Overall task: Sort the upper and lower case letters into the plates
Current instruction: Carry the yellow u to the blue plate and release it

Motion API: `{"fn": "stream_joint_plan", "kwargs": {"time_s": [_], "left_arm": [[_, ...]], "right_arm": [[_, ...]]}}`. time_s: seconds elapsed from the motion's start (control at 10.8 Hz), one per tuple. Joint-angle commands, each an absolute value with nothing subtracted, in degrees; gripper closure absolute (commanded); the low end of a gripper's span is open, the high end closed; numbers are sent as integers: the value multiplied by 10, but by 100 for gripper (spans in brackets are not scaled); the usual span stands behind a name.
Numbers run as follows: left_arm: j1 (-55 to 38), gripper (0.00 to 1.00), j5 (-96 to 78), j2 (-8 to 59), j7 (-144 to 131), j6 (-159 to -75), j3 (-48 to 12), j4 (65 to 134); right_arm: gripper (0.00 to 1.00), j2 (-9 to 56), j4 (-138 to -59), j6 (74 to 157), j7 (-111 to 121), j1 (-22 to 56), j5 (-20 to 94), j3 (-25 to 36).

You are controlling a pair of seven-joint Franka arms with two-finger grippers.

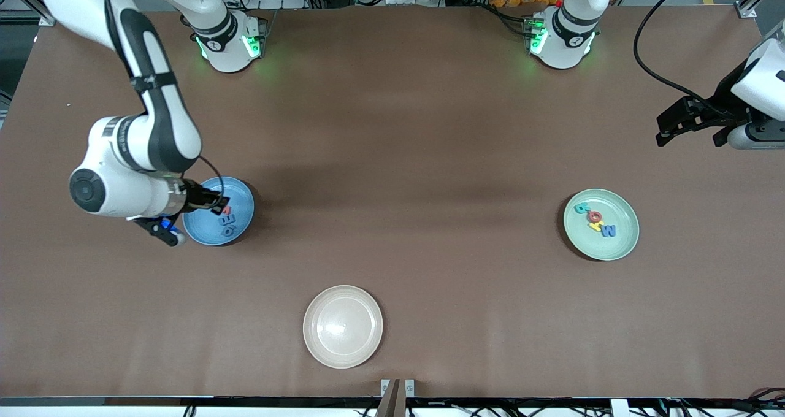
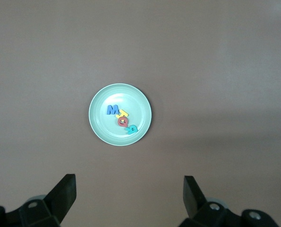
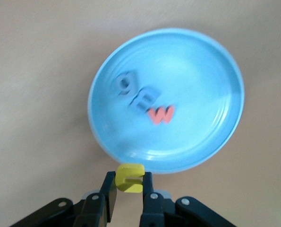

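Almost there: the yellow letter (image 3: 130, 178) sits pinched in the right end effector (image 3: 129, 189) at the blue plate (image 3: 211, 71) rim (risky).
From the front, the right end effector (image 1: 216, 205) hovers over the blue plate (image 1: 239, 190); released at the rim, the letter could tumble onto the tabletop (image 1: 392, 129). Left wrist view: left end effector (image 2: 130, 196) waits spread above the mint plate (image 2: 97, 101); right wrist view: letters (image 3: 145, 97) already inside.

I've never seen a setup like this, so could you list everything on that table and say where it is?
blue plate: one, toward the right arm's end.
letters in blue plate: three, two blue, one red.
mint plate: one, toward the left arm's end.
letters in mint plate: four; blue, yellow, red, teal.
cream plate: one, nearest the front camera.
yellow letter: one, held.
right gripper: over the blue plate's rim, jaws shut on the yellow letter.
left gripper: waiting, jaws open, high above the table.
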State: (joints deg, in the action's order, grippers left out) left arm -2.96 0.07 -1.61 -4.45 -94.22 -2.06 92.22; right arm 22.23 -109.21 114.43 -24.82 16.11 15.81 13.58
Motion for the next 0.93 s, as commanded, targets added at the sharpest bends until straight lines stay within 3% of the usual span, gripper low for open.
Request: {"fn": "stream_joint_plan", "kwargs": {"time_s": [0.0,0.09,0.19,0.28,0.56,0.84], "left_arm": [[-26,0,-14,-24,-34,-933,-21,930],[-26,0,-14,-25,-34,-934,-21,933],[-26,0,-14,-26,-34,-933,-21,936],[-26,0,-14,-27,-34,-933,-21,938],[-26,0,-14,-31,-34,-933,-21,945],[-25,0,-14,-39,-35,-933,-21,947]], "right_arm": [[100,232,-1110,1180,-230,146,148,132],[76,232,-1114,1186,-235,147,148,132],[20,232,-1114,1181,-235,145,148,132],[0,228,-1112,1176,-229,142,148,133],[0,207,-1034,1067,-230,143,137,134],[0,138,-972,969,-228,143,121,140]]}}
